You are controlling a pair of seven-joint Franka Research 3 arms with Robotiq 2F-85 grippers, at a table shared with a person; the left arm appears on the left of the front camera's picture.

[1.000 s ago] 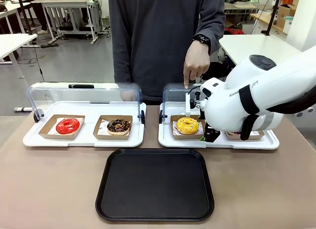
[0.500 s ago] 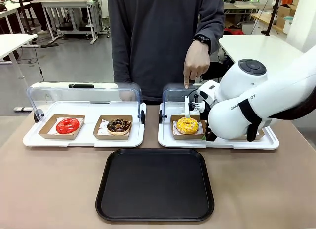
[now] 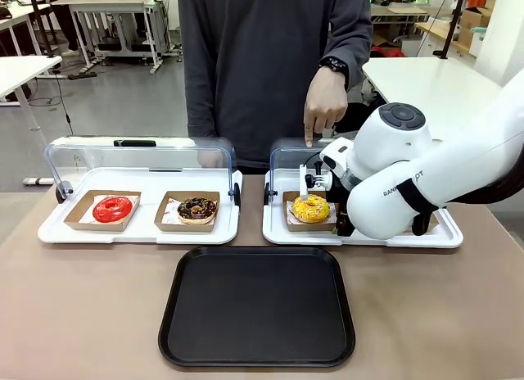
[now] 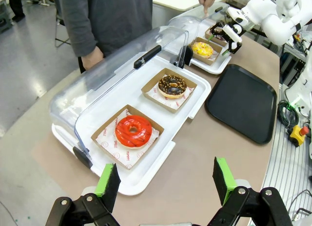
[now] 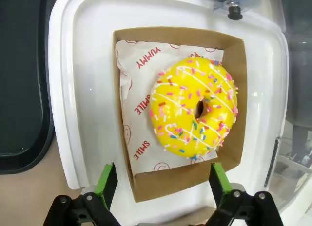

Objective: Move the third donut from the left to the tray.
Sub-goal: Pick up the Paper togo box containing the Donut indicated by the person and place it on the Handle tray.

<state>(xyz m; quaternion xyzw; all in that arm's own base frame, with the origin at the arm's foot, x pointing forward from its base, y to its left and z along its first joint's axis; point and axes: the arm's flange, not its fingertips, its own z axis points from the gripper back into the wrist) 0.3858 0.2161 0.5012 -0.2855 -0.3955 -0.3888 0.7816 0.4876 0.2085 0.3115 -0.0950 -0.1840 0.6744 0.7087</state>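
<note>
The yellow donut (image 3: pixel 310 207) sits in its brown cardboard holder (image 3: pixel 291 201) on the right-hand white tray (image 3: pixel 360 237), under a raised clear lid (image 3: pixel 286 155). It lies flat, hole facing up, and being round it has no long axis. In the right wrist view it sits toward one side of the holder on printed white paper (image 5: pixel 139 97).

The right gripper (image 5: pixel 160 179) hangs just by the right-hand edge of the holder, its green pads (image 5: pixel 105 178) spread wide, one to each side of the holder's width, gripping nothing. In the front view the right arm (image 3: pixel 409 179) leans over the right half of that white tray and hides whatever lies behind it there. A person's hand (image 3: pixel 324 101) points a finger down at the raised lid, just behind the donut.

The black tray (image 3: pixel 257 306) lies bare on the brown worktop (image 3: pixel 90 306), in front of and between the two white trays. The left white tray (image 3: pixel 139 231) holds a red donut (image 3: pixel 112 208) and a chocolate donut (image 3: pixel 197 209), each in its own holder, well apart from the yellow one.

The left gripper (image 4: pixel 165 179) hovers over the worktop edge near the red donut, its pads far apart and empty.
</note>
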